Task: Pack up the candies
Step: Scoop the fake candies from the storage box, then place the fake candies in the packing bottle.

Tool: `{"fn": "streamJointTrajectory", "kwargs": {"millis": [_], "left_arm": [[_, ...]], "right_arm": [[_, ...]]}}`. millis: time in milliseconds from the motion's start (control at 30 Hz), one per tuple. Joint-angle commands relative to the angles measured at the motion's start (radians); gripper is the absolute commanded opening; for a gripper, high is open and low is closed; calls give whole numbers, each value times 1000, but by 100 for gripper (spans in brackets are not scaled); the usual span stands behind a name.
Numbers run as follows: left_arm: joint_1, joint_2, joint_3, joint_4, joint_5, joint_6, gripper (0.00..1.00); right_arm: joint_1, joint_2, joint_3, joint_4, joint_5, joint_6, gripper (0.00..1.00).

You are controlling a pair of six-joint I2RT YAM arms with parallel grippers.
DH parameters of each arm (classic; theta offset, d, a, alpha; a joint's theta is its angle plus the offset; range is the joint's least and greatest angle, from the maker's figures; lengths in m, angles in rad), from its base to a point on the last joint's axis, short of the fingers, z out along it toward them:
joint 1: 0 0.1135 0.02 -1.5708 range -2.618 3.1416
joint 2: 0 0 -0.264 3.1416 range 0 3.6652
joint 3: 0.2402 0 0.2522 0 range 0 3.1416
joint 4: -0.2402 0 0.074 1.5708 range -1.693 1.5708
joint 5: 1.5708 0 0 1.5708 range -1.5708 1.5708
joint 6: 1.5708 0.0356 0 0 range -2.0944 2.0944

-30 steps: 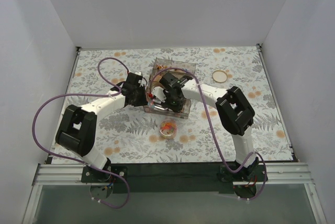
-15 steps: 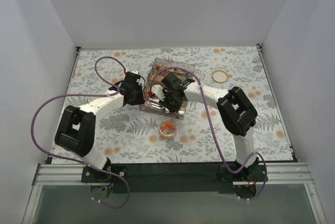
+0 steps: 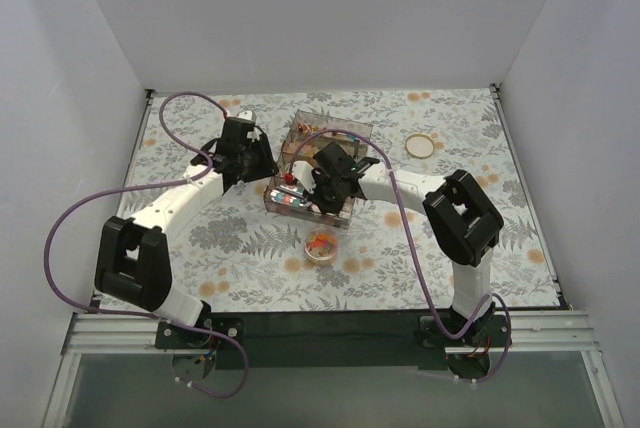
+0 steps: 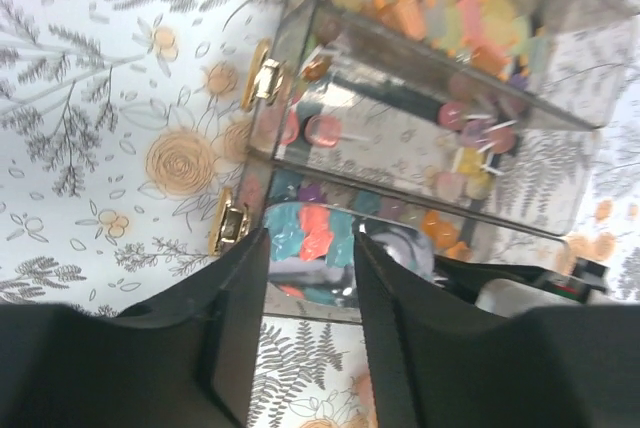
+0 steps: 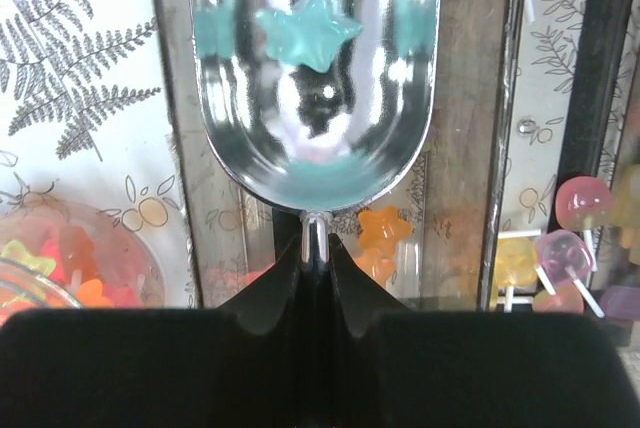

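Note:
A clear compartment box [image 3: 318,158] holds candies, star-shaped sweets in teal, coral, orange and yellow [image 4: 310,233], and lollipops [image 4: 470,128]. A small round cup [image 3: 321,244] in front of the box holds more orange, red and yellow candies [image 5: 60,268]. My right gripper [image 3: 324,186] is shut on the thin handle of a metal scoop [image 5: 315,68], which hangs over the box's near compartment with one teal star candy [image 5: 308,30] and a coral one in it. My left gripper [image 3: 260,165] is open, its fingers [image 4: 240,318] raised clear of the box's left end.
A round lid [image 3: 421,145] lies on the flowered tablecloth to the right of the box. Gold hinges [image 4: 262,76] sit on the box's left side. Purple cables loop over both arms. White walls close in the table on three sides.
My left arm has swung back and to the left, and its gripper now stands higher at the box's left end. The box has shifted a little left. My right gripper followed with the scoop.

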Motion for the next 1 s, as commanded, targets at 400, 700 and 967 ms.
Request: {"fn": "streamJointTrajectory", "kwargs": {"millis": [400,700,967], "left_arm": [[14,-233,72,-90,-115,26,67],[14,-366,39,-169,-212,63,78],[16,-347,11,-154,-233,75,78]], "right_arm": [[-1,-225,-9,-103,101,-67,1],[9,-497,-154,-318,219,-86,1],[181,-609,-254,-526,405,-6,1]]}}
